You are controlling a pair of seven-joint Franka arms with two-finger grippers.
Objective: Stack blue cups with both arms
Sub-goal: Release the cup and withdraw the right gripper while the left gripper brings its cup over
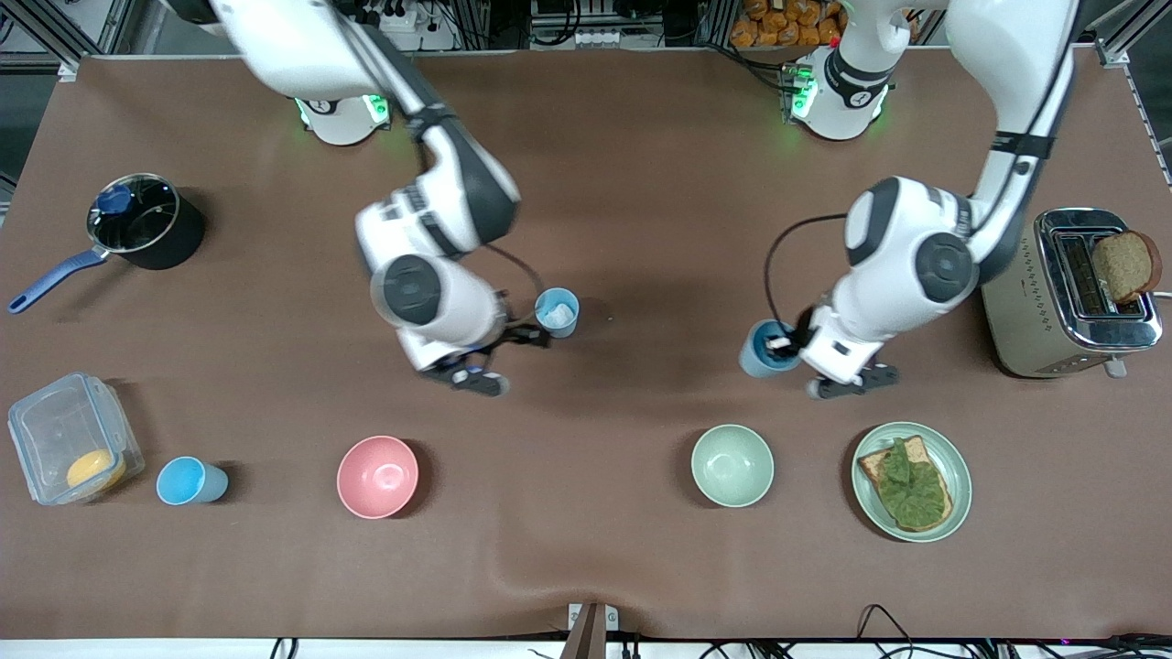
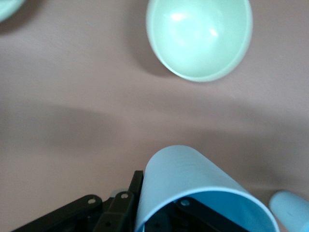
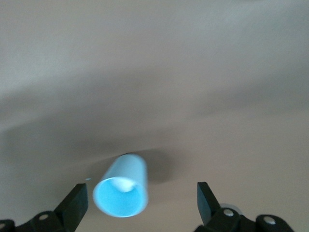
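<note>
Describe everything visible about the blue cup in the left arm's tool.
The small light-blue plastic tumbler is round, slightly tapered and handle-less, with a deeper blue inside. The left tool is shut on its rim: one black finger sits inside the mouth, the other against the outer wall. In the left wrist view it is tilted. It sits above the brown table cover, with the pale green bowl nearer the front camera. Its base is clear of the table.

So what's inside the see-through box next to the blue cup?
A round orange-yellow thing lies in one corner of the clear box. Its lid is on. The rest looks bare, and I cannot tell what the orange thing is.
</note>
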